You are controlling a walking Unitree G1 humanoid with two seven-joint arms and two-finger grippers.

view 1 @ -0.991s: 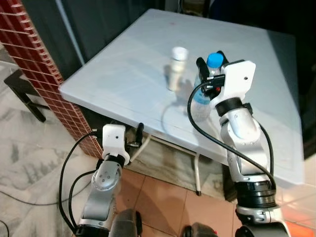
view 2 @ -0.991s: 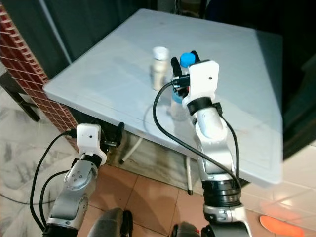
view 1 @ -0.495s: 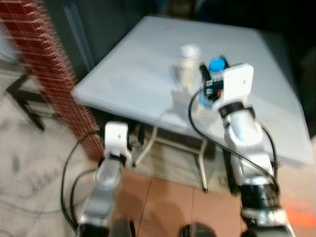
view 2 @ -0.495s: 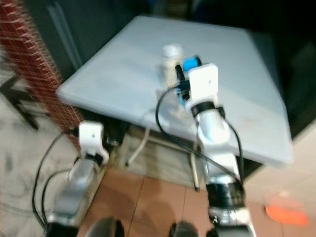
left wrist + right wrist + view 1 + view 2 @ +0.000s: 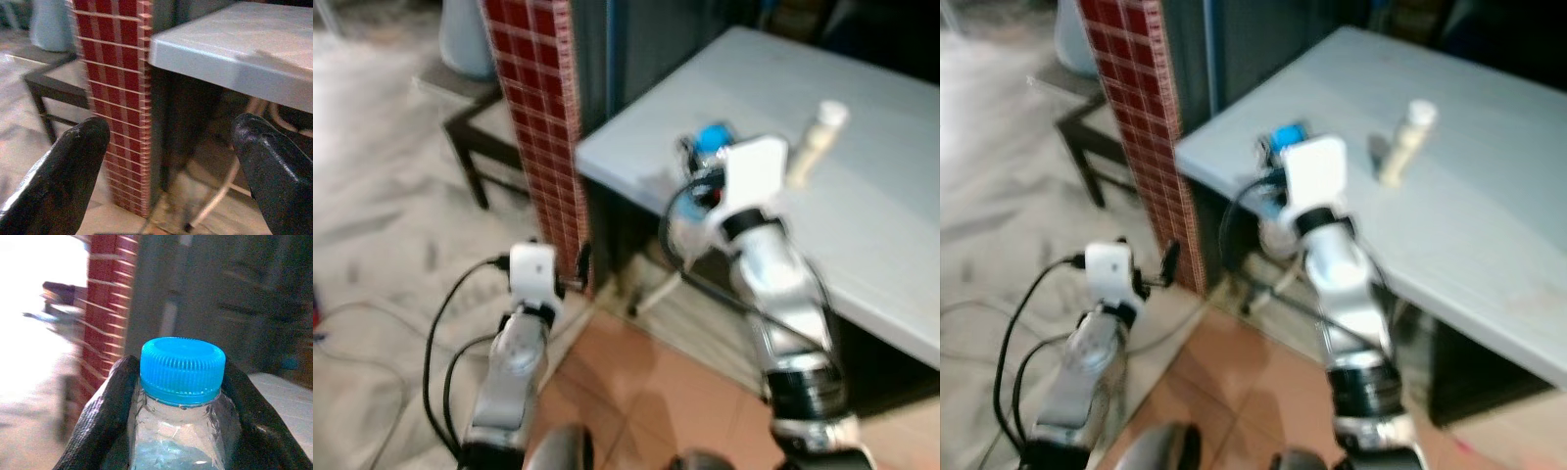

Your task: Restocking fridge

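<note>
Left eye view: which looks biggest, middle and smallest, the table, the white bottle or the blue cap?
1. Table, by far the largest.
2. White bottle standing on it.
3. Blue cap of the bottle in the right tool.
The picture is blurred, and the cap sits nearer the camera, so bottle versus cap is less sure.

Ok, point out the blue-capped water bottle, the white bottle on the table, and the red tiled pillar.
water bottle (image 5: 182,363): right wrist view, on its blue cap.
white bottle (image 5: 1403,146): right eye view, on its body.
red tiled pillar (image 5: 540,108): left eye view, on its tiled face.
</note>
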